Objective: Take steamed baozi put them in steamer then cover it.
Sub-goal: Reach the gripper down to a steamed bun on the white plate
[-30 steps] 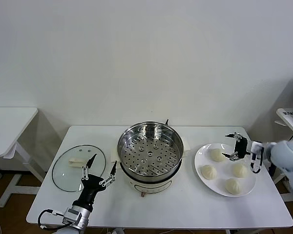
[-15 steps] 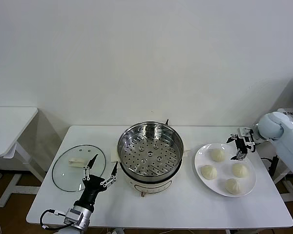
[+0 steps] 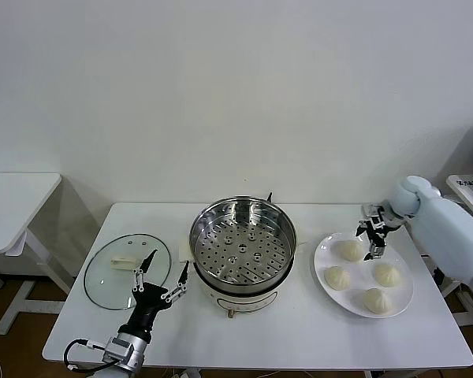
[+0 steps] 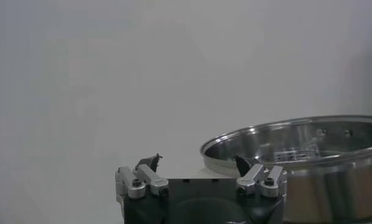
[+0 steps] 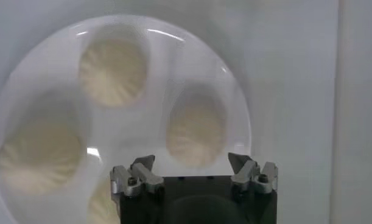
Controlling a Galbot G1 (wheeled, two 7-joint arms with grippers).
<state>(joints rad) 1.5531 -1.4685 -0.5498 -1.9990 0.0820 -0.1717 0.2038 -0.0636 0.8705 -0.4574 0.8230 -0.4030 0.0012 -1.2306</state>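
Observation:
Several off-white steamed baozi lie on a white plate (image 3: 361,273) at the table's right; the farthest one (image 3: 349,250) is closest to my right gripper (image 3: 370,234). That gripper hovers open just above the plate's far side. In the right wrist view one baozi (image 5: 196,131) lies straight ahead of the open right gripper (image 5: 190,159), apart from it, with others (image 5: 112,70) around. The steamer (image 3: 243,248) stands mid-table, its perforated tray bare. My left gripper (image 3: 162,279) waits open near the front edge, between lid and steamer. In the left wrist view the left gripper (image 4: 196,159) is empty beside the steamer (image 4: 307,146).
A round glass lid (image 3: 128,270) with a white handle (image 3: 124,261) lies flat at the table's left. A second white table (image 3: 16,197) stands off to the left, and another table edge (image 3: 465,189) shows at far right.
My right arm has swung inward and its gripper has shifted left over the plate's far side, toward the farthest baozi. The left arm, steamer and lid are as before.

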